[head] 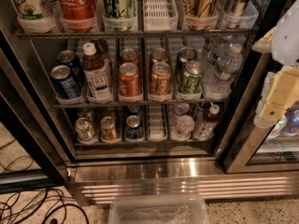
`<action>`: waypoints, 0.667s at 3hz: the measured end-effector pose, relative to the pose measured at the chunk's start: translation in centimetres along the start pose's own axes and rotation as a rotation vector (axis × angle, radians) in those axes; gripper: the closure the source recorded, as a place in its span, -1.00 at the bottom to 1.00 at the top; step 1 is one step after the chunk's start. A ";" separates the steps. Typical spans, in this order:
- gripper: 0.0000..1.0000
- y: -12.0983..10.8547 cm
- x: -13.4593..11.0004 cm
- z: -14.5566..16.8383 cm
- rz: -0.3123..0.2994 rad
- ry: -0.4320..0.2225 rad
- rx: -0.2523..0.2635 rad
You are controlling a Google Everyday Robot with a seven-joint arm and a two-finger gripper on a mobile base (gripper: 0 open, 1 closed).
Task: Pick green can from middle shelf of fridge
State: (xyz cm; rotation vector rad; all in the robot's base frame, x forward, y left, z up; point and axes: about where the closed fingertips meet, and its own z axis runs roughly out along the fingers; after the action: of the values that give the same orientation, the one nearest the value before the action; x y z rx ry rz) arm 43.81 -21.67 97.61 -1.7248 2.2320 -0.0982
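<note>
Standing at the front of its lane on the middle shelf [140,103] of the fridge [163,172], the green can [190,77] is upright in a clear plastic tray, its silver top facing the camera. Directly behind the green can sits a second can [185,56] of a similar pattern. Just left of the green can is an orange can [160,78], then a red can [129,79], a white-labelled bottle [97,73] and, farthest left of it, two blue cans [63,81]. Just right of the green can stand clear water bottles [225,68]. The gripper [273,101], a cream and white assembly, hangs well to the right of the green can, outside the shelf and in front of the black door frame, touching nothing on the shelf; it is released. Below the green can, on the floor before the fridge, lies a clear plastic bin [159,211], with dark cables [28,204] to its left.
</note>
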 end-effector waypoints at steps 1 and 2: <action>-1.00 0.0 0.0 0.0 0.000 0.000 0.000; -1.00 -0.1 0.1 0.7 0.064 -0.033 0.052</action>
State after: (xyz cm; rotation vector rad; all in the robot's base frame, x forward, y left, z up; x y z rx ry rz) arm 44.10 -21.66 97.00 -1.6158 2.2382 -0.1119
